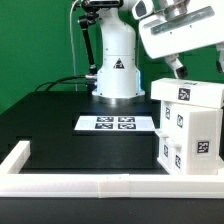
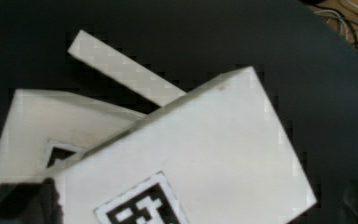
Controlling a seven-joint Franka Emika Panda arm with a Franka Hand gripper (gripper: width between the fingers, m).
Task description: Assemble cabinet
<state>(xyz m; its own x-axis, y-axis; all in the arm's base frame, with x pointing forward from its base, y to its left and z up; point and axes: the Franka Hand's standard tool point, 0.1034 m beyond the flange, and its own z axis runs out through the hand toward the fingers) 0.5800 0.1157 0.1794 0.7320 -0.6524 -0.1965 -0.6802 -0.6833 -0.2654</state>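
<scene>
Here, cabinet body (image 1: 187, 128) against the border frame (image 1: 90, 184), jaws above its top edge, grip open, open table (image 1: 60, 120) beside the marker board (image 1: 113, 123).

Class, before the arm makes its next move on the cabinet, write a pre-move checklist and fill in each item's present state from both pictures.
1. Cabinet body standing upright on the table: ok.
2. Top panel seated squarely on the body: cannot tell; the wrist view shows it at an angle.
3. Hand directly above the panel: ok.
4. Hand open or shut: open.
5. Marker board uncovered: ok.
6. Border frame apart from the hand: ok.
</scene>
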